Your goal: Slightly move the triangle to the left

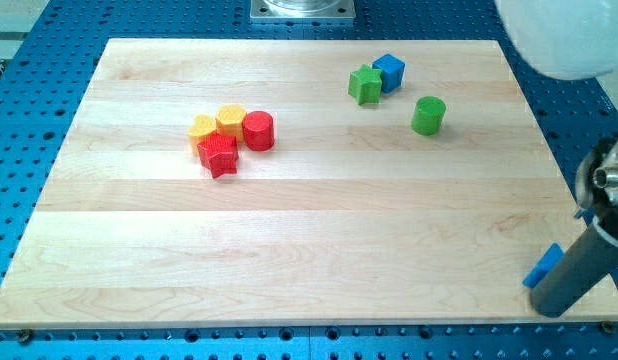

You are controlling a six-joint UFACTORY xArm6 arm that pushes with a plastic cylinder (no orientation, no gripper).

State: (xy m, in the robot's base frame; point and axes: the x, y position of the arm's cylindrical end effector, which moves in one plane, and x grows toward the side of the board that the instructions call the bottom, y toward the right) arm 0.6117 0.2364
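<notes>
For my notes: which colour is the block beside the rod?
Blue, partly hidden by the rod; camera view.

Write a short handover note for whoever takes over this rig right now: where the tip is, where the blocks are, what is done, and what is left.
Tip: my tip is at the board's bottom-right corner, against the right side of a small blue block.
Job's thing: that blue block is partly hidden by the rod. It is probably the triangle, but its shape is unclear.
Others: the red and yellow cluster and the green and blue group are far off.
Done: the tip is placed to push.
Left: a short nudge towards the view's left.
</notes>
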